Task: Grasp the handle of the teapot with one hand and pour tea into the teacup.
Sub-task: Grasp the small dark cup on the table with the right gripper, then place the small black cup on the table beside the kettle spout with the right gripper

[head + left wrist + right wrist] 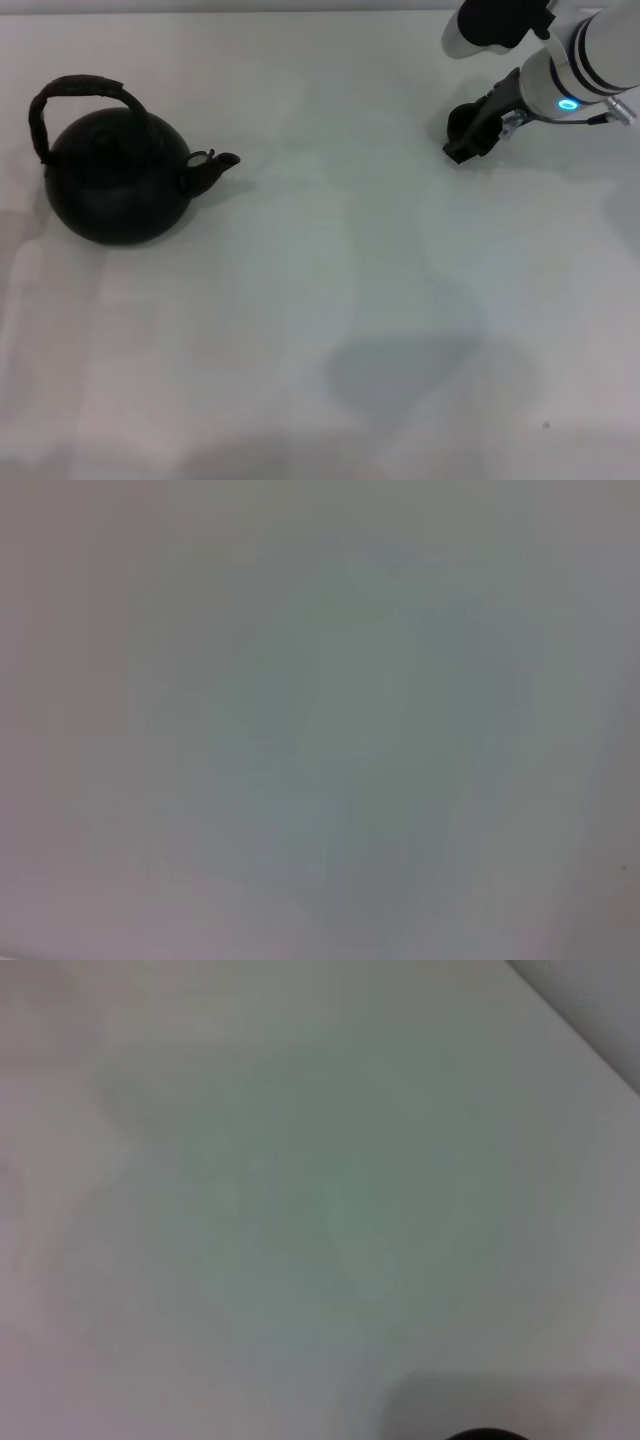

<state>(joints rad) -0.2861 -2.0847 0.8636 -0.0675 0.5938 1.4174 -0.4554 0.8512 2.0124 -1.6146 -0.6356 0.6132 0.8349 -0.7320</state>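
The teapot [118,180] is a round matte black pot at the far left of the white table, its short spout [215,168] pointing right. Its arched, rough brownish handle [80,92] stands over the lid, with nothing touching it. My right gripper [466,138] is at the far right, low over the table and well away from the teapot. A small dark round shape [461,122] at its tip may be the teacup, and I cannot tell whether it is held. A dark sliver [485,1434] shows at the edge of the right wrist view. My left gripper is out of view.
The white table [330,300] stretches bare between the teapot and my right arm [580,60]. The left wrist view shows only plain table surface [320,720]. A faint shadow [410,375] lies on the near middle of the table.
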